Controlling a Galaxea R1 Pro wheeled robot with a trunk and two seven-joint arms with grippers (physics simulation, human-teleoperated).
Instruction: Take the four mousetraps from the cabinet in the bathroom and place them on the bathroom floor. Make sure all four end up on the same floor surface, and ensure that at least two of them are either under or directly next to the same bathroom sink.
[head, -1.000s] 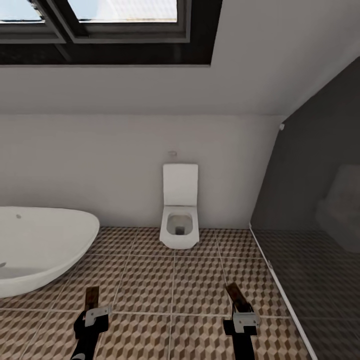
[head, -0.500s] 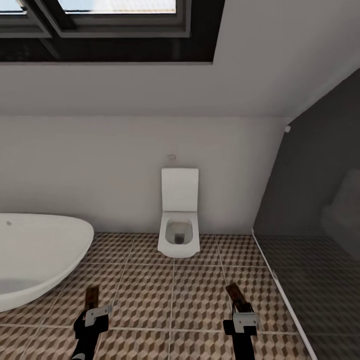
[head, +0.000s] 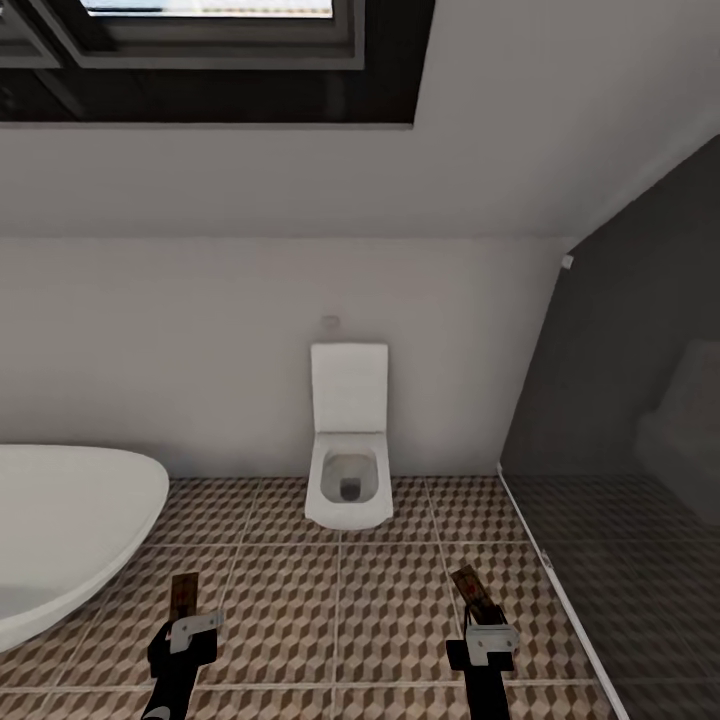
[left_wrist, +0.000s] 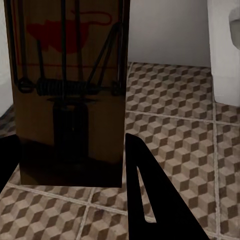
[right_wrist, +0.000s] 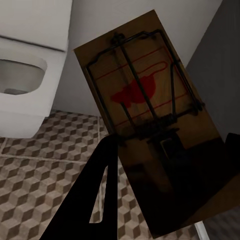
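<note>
Left gripper (head: 185, 612) clamped on one mousetrap (head: 183, 598); right gripper (head: 478, 612) clamped on a second mousetrap (right_wrist: 150, 135), both held above bathroom floor (head: 390, 610). Boards look light, stiff, thin; grip bare board end, clear of spring wire.

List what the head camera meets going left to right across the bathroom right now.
White bathtub → left claw holding a mousetrap → white toilet → right claw holding another mousetrap → dark shower area.
</note>
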